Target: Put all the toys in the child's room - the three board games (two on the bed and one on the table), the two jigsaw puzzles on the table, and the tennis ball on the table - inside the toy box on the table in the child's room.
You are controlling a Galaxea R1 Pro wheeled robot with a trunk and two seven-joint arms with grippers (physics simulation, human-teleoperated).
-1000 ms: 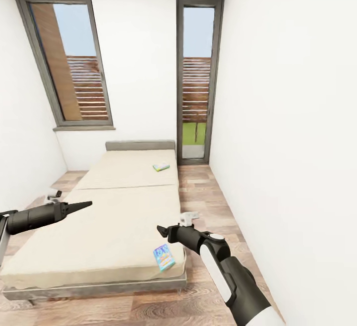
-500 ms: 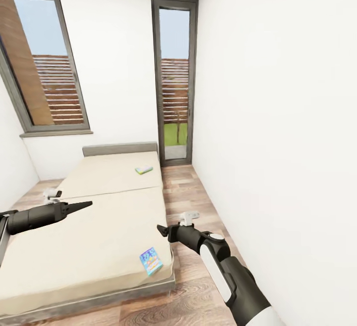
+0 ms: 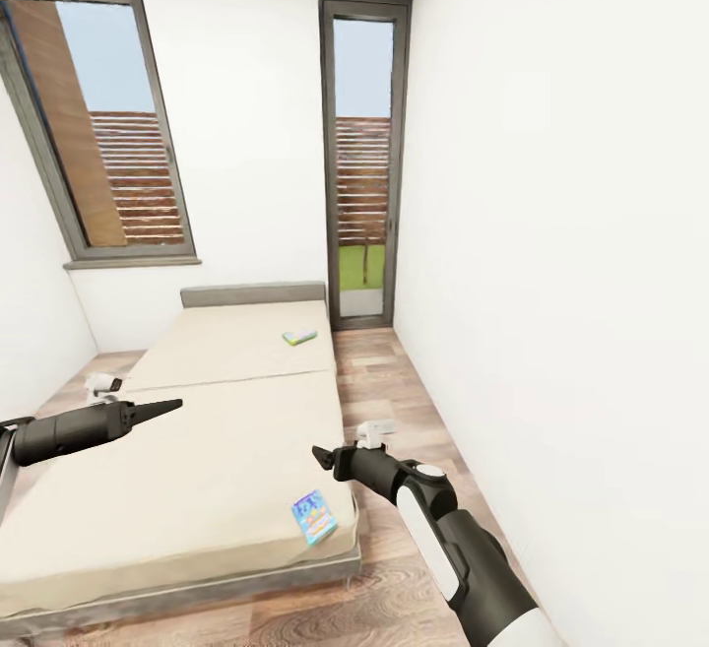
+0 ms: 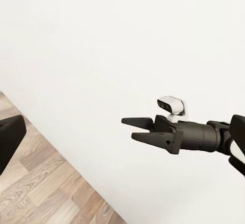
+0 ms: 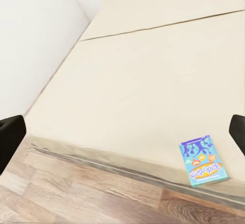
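The camera has swung slightly, so the bed (image 3: pixel 197 450) now sits further right in view than half a second ago; both arms keep their pose, stretched forward over it. The left claw (image 3: pixel 169 405) is wide open and empty; the right claw (image 4: pixel 133 128) is wide open too, holding nothing. The blue board game (image 3: pixel 313 517) lies near the bed's foot corner, the green-edged board game (image 3: pixel 299 337) near the headboard (image 3: pixel 253 294), its print too small to read.

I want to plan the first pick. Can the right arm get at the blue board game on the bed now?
Probably yes. The blue board game lies flat at the bed's near corner, just below the right claw, with nothing between them.
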